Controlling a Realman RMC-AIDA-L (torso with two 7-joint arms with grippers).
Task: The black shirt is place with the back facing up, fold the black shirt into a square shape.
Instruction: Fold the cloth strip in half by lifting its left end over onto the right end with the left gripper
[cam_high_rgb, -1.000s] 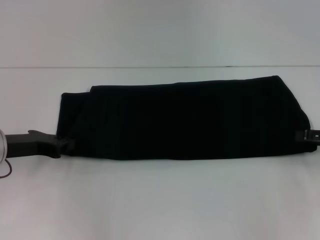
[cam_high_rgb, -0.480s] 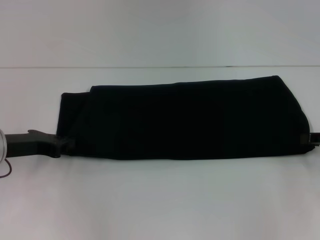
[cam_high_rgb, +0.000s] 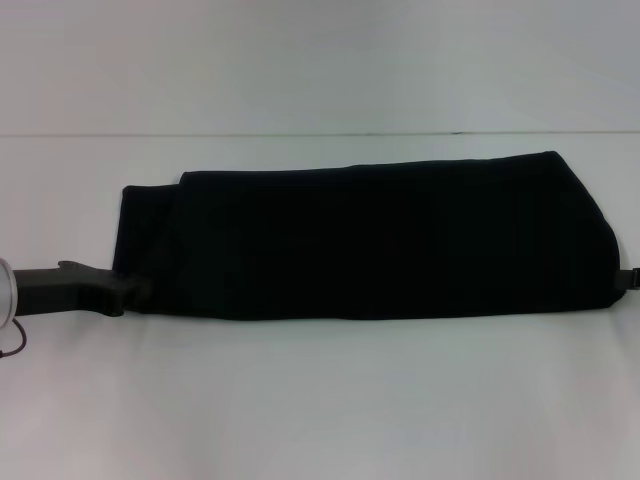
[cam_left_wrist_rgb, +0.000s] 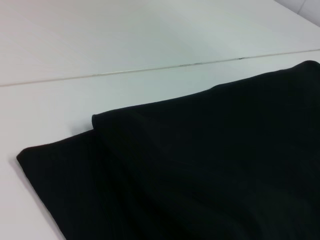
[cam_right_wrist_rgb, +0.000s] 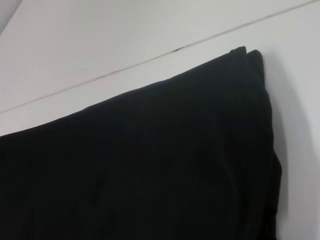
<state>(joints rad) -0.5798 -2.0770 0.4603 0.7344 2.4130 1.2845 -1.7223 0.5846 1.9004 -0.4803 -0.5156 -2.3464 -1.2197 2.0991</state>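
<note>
Our left tool (cam_high_rgb: 128, 290) sits at the near left corner of the black shirt (cam_high_rgb: 370, 240); our right tool (cam_high_rgb: 630, 279) at its right edge. We cannot tell either grip state. The shirt lies folded lengthwise across the white bench (cam_high_rgb: 320, 400).

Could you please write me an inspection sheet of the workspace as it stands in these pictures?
Surface: white table, with a thin seam line running across behind the shirt.
Job's things: black shirt lies flat, folded into a long band across the table, not yet a square; at its left end a lower layer sticks out past the upper one.
Clutter: nothing seen.
Grippers: left gripper low at the shirt's near left corner; right gripper at the shirt's near right corner, mostly out of the head view.
Cables: a thin dark cable hangs by the left arm.
Surroundings: plain pale surface beyond the seam; nothing else seen.
</note>
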